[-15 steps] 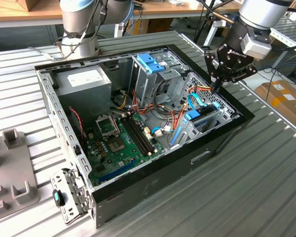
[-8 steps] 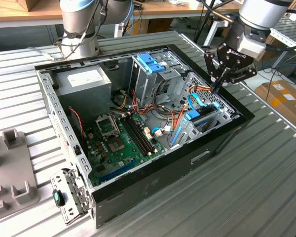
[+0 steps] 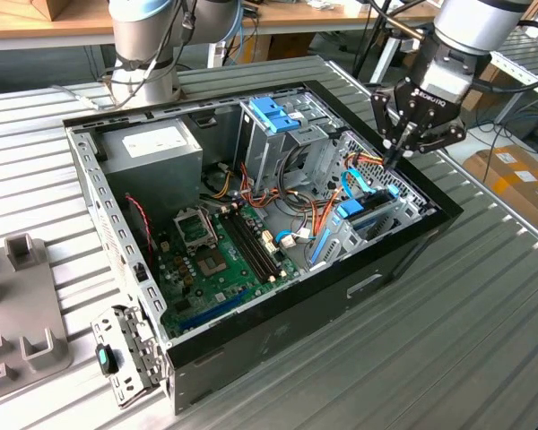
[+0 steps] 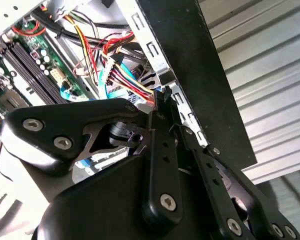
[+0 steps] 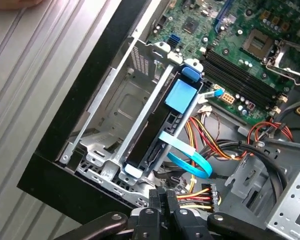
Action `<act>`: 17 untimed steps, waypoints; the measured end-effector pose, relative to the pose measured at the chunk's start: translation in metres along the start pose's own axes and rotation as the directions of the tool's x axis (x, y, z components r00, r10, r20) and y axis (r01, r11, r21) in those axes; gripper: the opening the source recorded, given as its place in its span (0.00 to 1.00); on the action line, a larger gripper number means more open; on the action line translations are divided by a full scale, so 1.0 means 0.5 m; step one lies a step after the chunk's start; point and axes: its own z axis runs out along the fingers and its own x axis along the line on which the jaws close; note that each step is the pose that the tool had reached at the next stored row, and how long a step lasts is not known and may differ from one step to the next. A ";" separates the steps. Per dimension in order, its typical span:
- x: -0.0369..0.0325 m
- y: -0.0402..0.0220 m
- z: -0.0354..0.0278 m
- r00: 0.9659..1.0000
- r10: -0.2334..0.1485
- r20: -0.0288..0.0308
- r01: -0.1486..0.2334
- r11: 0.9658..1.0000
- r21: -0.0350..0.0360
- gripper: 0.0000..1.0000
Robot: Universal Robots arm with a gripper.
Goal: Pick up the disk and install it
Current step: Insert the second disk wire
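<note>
while the grey rack sits on the ribbed table at the exterior view's left, the open case takes the middle, its power box at the back left corner and the green board on its floor, with a grey cage topped by a blue latch behind the board

further right, the disk stands on edge in the bay by the case's right wall, blue rail up, a blue ribbon cable curling just above it; in the first wrist view the disk sits seated in the metal bay, its blue tab toward the board, and the ribbon loops out near its end

at the exterior view's right the claw hangs just above the case's right rim, over the wire bundle and apart from the disk; its fingers are closed on the power plug's wires, tips beside the power plug in the first wrist view, and in the second wrist view the fingers likewise hold the wires
</note>
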 end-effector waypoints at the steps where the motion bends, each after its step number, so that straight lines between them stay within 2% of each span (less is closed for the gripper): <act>1: 0.000 0.000 0.000 1.000 0.020 0.000 -0.020 1.000 0.000 0.16; 5: 0.000 0.000 0.001 0.996 0.089 -0.001 -0.089 0.996 0.000 0.16; 8: 0.000 0.000 0.001 0.990 0.143 -0.002 -0.143 0.990 0.000 0.16; 10: 0.000 0.000 0.002 0.979 0.206 -0.002 -0.206 0.979 0.000 0.16; 12: 0.000 0.000 0.002 0.971 0.238 -0.003 -0.238 0.971 0.000 0.16; 14: 0.000 0.000 0.003 0.962 0.273 -0.003 -0.273 0.962 0.000 0.16; 15: 0.000 0.000 0.003 0.954 0.298 -0.003 -0.298 0.954 0.000 0.16; 16: 0.000 0.000 0.003 0.950 0.313 -0.003 -0.313 0.950 0.000 0.16; 17: 0.000 0.000 0.003 0.943 0.332 -0.004 -0.332 0.943 0.000 0.16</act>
